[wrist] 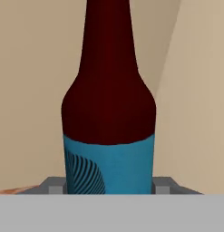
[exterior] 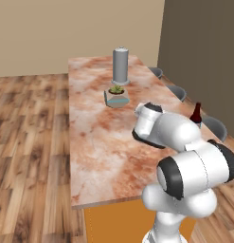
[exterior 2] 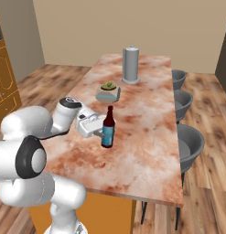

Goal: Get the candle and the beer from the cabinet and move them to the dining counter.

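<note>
— So, what did the gripper [exterior 2: 105,132] have?
— Its jaws were pinching the beer [exterior 2: 108,128] by the blue label, the bottle upright, low over the dining counter [exterior 2: 146,132] near its middle.
— How should the put-down go?
— I'd judge: lower it straight until the base sat flat, then let go without nudging; smooth glass on slick marble would slide.
— And beyond it?
— A small potted plant [exterior 2: 108,92], then a tall grey cylinder [exterior 2: 131,65], on mottled reddish stone.

Dark brown blue-labelled beer [exterior 2: 108,128] upright on the mottled marble dining counter [exterior 2: 146,137].
</note>
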Robot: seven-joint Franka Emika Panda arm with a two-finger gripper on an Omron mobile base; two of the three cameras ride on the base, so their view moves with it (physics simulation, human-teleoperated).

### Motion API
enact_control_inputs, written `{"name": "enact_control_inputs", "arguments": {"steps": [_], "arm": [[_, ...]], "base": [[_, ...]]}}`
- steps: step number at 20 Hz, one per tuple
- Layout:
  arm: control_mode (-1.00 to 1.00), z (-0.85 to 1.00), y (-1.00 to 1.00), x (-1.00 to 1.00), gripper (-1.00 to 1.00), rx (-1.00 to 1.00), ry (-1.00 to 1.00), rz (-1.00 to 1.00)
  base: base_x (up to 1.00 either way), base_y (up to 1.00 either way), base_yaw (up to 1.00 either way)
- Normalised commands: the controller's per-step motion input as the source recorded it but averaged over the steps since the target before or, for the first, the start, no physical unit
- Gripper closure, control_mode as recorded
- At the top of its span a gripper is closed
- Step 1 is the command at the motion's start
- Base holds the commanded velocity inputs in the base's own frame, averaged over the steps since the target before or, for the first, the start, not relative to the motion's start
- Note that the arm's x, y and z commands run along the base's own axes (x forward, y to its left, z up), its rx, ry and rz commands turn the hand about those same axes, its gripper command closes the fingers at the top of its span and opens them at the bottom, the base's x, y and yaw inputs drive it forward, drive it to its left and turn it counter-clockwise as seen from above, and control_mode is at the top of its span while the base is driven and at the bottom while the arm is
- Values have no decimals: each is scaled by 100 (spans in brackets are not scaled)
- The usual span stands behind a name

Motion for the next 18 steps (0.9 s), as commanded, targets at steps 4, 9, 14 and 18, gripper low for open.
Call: {"name": "enact_control_inputs", "arguments": {"steps": [4, 9, 14, 18], "arm": [[-100, -10, -3, -4, 100, -4, -3, -20], [-100, -13, -21, 1, 100, 0, -3, -7], [-100, -17, -14, -4, 100, -5, -13, 2], [-100, -24, -4, -6, 100, -17, -14, 13]], "base": [[0, 0, 0], [0, 0, 0], [0, 0, 0], [0, 0, 0]]}}
